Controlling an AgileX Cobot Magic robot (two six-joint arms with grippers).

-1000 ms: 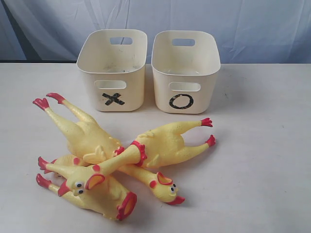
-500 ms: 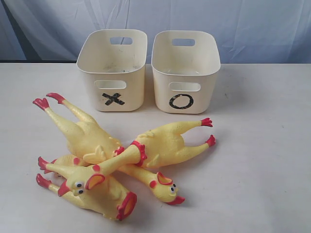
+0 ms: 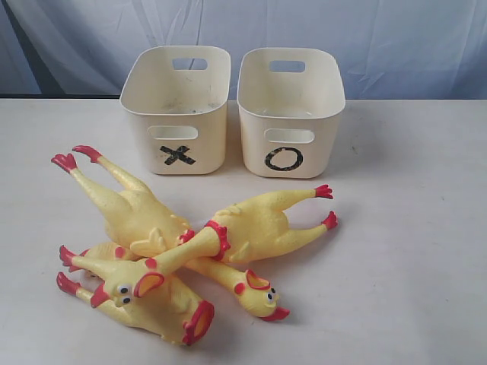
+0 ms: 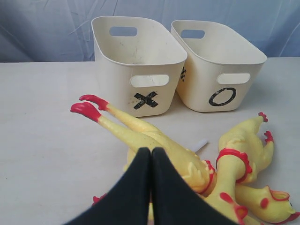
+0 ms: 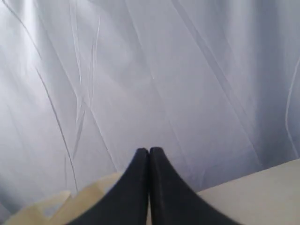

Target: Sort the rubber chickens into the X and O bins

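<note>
Where they lie heaped, yellow red-footed rubber chickens number three.

Rubber chickens, three, tangled before X bin, O bin

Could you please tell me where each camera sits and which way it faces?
Exterior view: raised, looking across the rubber chickens to the X bin and O bin; no arm shows.
Left wrist view: low over the chickens, facing both bins; shut left gripper shows.
Right wrist view: faces the curtain; shut right gripper shows.
Exterior and left wrist share chickens and bins.
</note>
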